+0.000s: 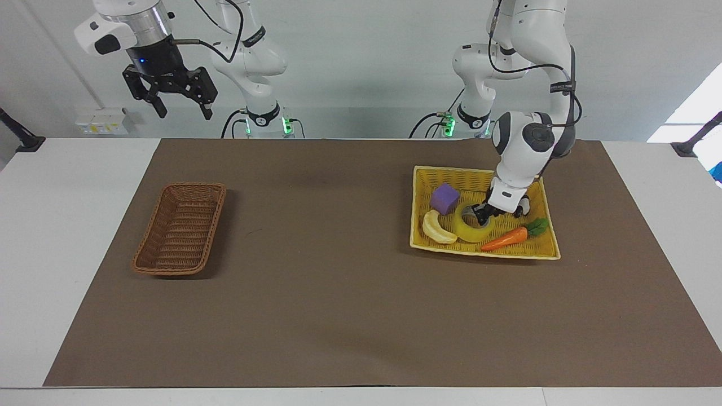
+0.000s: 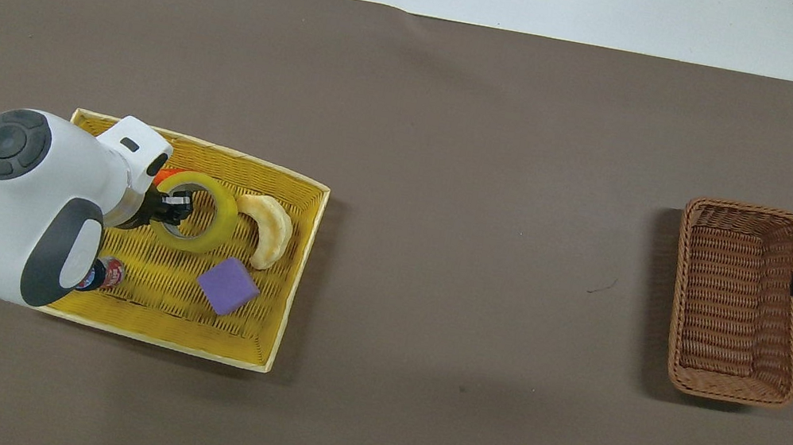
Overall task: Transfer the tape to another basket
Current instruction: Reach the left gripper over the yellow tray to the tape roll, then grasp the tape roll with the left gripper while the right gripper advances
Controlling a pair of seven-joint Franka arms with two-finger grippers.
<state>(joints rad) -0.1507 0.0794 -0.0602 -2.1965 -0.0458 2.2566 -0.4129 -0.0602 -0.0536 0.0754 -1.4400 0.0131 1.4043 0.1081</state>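
The yellow tape roll (image 1: 471, 228) lies in the yellow tray basket (image 1: 544, 243) at the left arm's end, tilted, its rim raised on the gripper's side. My left gripper (image 1: 483, 214) is down in this basket and shut on the tape's rim, one finger in the core hole. In the overhead view the tape (image 2: 210, 217) and left gripper (image 2: 174, 205) show the same grip. The brown wicker basket (image 1: 180, 228) stands empty at the right arm's end, also in the overhead view (image 2: 740, 300). My right gripper (image 1: 172, 93) waits open, high above that end.
In the yellow basket (image 2: 262, 329) a pale banana (image 1: 437, 228), a purple cube (image 1: 444, 198) and an orange carrot (image 1: 506, 238) lie around the tape. A small red-labelled bottle (image 2: 106, 275) lies there under the left arm. A brown mat (image 1: 338, 282) covers the table.
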